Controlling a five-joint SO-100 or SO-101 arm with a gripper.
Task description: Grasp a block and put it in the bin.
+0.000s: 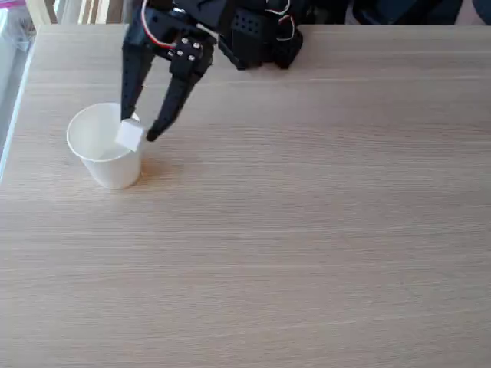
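Now the pincer (139, 127), fingers closed on the block, holds it over the cup's (107, 165) rim.

We've got a tiny white block (130, 136) tilted over the rim of the upright white paper cup (107, 165).

The table (322, 230) is showing a pale wood-grain finish, matt and smooth, with fine streaks running left to right. On its left side the bin (113, 170) is looking like thin white paper, matt, with a rolled rim. The block (130, 136) at that rim is presenting plain, dull white faces (its material cannot be told). The gripper (139, 126) and the arm (253, 34) at the far edge are appearing as black plastic, catching only a faint sheen.
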